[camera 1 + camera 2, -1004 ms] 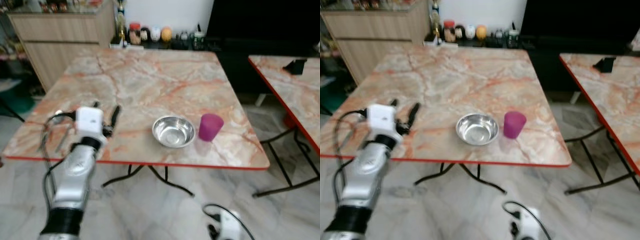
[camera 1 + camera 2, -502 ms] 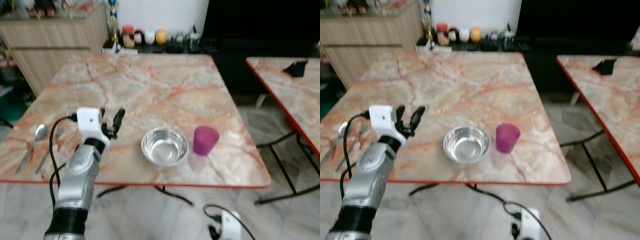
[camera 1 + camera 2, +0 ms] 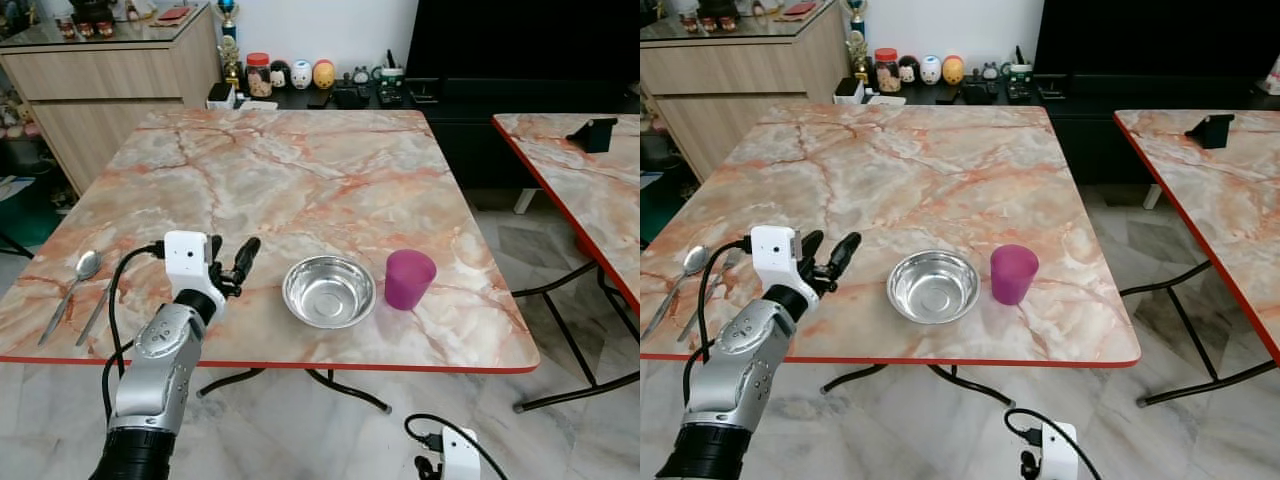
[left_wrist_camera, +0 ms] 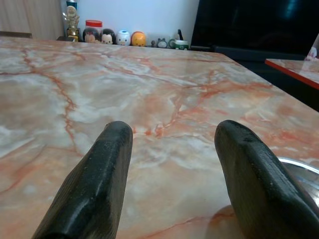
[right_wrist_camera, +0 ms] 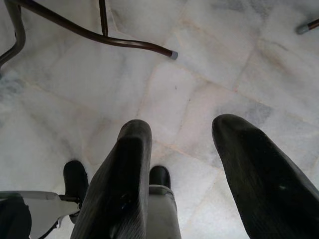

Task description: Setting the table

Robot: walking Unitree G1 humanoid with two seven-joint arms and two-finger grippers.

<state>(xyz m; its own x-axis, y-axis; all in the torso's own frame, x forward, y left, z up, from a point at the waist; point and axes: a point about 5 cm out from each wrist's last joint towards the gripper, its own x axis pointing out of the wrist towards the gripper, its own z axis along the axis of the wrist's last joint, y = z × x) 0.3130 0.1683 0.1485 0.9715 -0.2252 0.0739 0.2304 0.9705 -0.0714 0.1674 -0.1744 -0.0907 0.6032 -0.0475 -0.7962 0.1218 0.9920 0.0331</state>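
While right gripper [image 5: 182, 149] hangs idle, jaws apart, left gripper [image 3: 232, 262] hovers w/ jaws apart beside bowl [image 3: 329, 291].

Your left arm [image 3: 160, 370] is silver with a black cuff, white wrist camera box [image 3: 184, 262], looping black cable [image 3: 115, 300], and matte black fingers [image 4: 94, 194].

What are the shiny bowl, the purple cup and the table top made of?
The bowl looks like polished metal, probably stainless steel: it is silvery and mirrors the light. The cup looks like plastic: solid magenta, matte, no glints. The table top has pink and orange veins like glossy marble, but its thin red edge suggests a printed laminate instead.
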